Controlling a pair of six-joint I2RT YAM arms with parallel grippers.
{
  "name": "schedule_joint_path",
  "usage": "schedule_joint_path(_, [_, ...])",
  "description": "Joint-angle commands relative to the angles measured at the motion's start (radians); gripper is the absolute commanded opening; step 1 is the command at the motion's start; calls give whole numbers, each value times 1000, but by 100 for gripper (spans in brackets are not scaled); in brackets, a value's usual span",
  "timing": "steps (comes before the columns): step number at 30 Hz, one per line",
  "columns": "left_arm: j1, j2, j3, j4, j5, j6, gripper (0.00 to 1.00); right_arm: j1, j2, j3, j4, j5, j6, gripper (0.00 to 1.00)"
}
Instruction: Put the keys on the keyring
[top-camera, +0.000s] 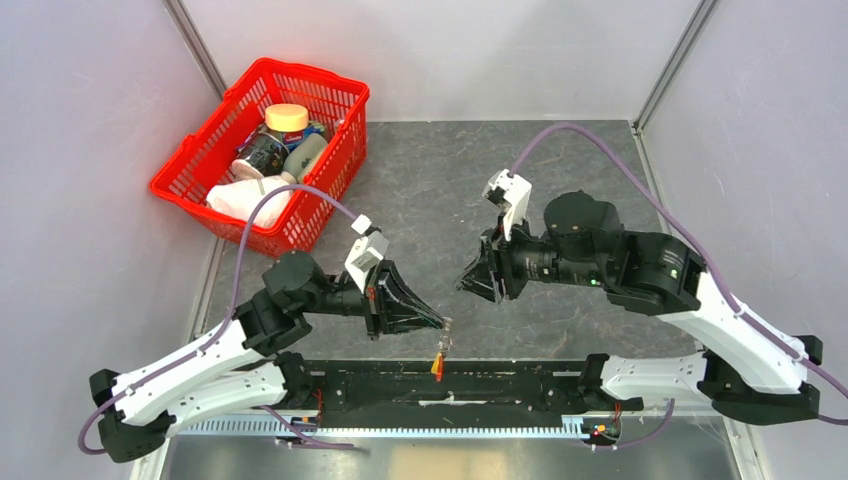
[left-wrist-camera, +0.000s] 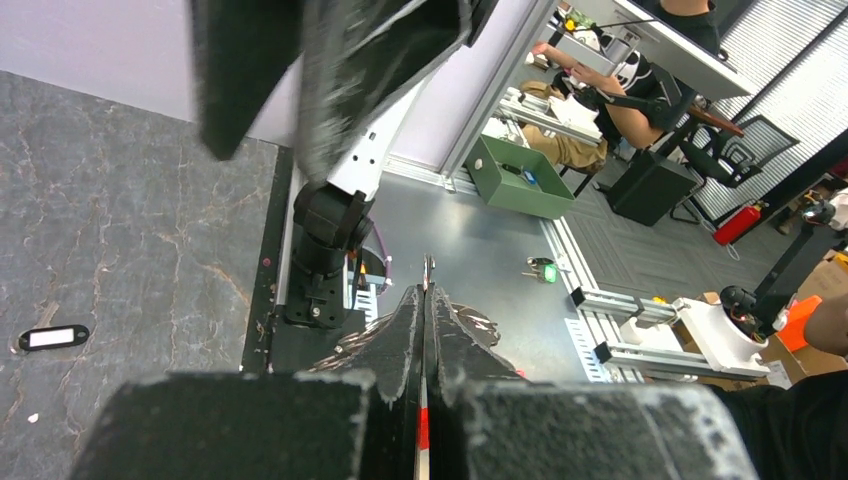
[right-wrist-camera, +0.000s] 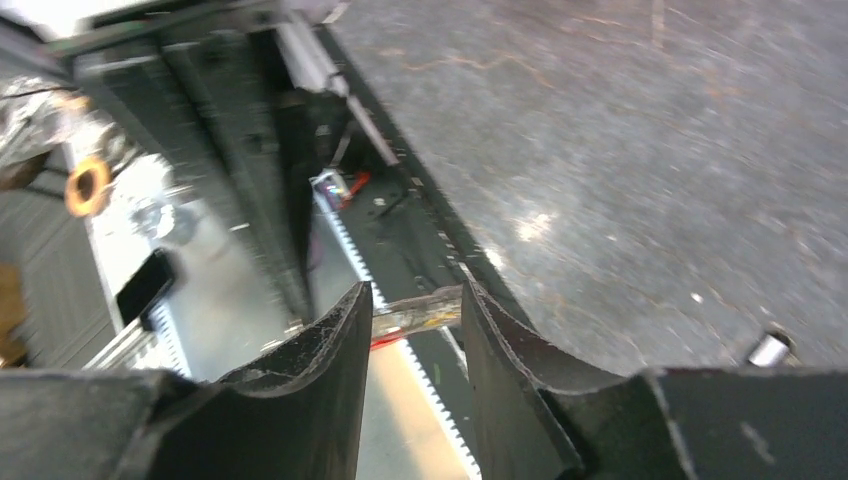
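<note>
My left gripper (top-camera: 442, 322) is shut on the keyring (top-camera: 444, 338), a thin metal piece whose red strap (top-camera: 437, 366) hangs below the fingertips over the table's near edge. In the left wrist view the jaws (left-wrist-camera: 428, 298) are pressed together, with the metal edge (left-wrist-camera: 428, 268) poking out and the red strap (left-wrist-camera: 422, 425) between them. My right gripper (top-camera: 469, 282) is open and empty, just up and right of the left fingertips. In the blurred right wrist view (right-wrist-camera: 415, 305) a silvery-brassy piece (right-wrist-camera: 425, 310) shows beyond its parted fingers. A small silvery thing (right-wrist-camera: 770, 349), perhaps a key, lies on the mat.
A red basket (top-camera: 190, 170) with jars and a cloth stands at the back left. A black tag with a white label (left-wrist-camera: 52, 338) lies on the grey mat. A black rail (top-camera: 500, 385) runs along the near edge between the arm bases.
</note>
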Motion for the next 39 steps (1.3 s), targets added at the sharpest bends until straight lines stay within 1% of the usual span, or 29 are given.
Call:
schedule_joint_path(1, [-3, -37, 10, 10, -46, 38, 2, -26, 42, -30, -89, 259, 33, 47])
schedule_joint_path(3, [-3, -45, 8, -17, -77, 49, 2, -85, 58, -78, -90, 256, 58, 47])
schedule_joint_path(7, [-3, -57, 10, -67, -122, 71, 2, -228, 92, -193, -69, 201, 99, 45])
schedule_joint_path(10, [-3, -68, 19, -112, -162, 96, 2, -288, 115, -281, -38, 221, 109, 45])
schedule_joint_path(13, [-3, -78, 30, -177, -218, 122, 2, -338, 150, -351, -1, 227, 126, 48])
schedule_joint_path(18, [-3, -88, 32, -229, -304, 155, 2, -397, 211, -447, 88, 235, 154, 48])
schedule_joint_path(22, [-2, -95, 30, -252, -346, 168, 2, -445, 254, -472, 123, 210, 135, 49])
schedule_joint_path(27, [-3, -111, 22, -250, -341, 173, 2, -506, 327, -487, 145, 180, 124, 49])
schedule_joint_path(32, [-2, -119, 10, -237, -326, 161, 2, -512, 443, -488, 165, 256, 153, 50])
schedule_joint_path(39, [-3, -116, 3, -238, -324, 151, 2, -512, 511, -514, 214, 301, 226, 52])
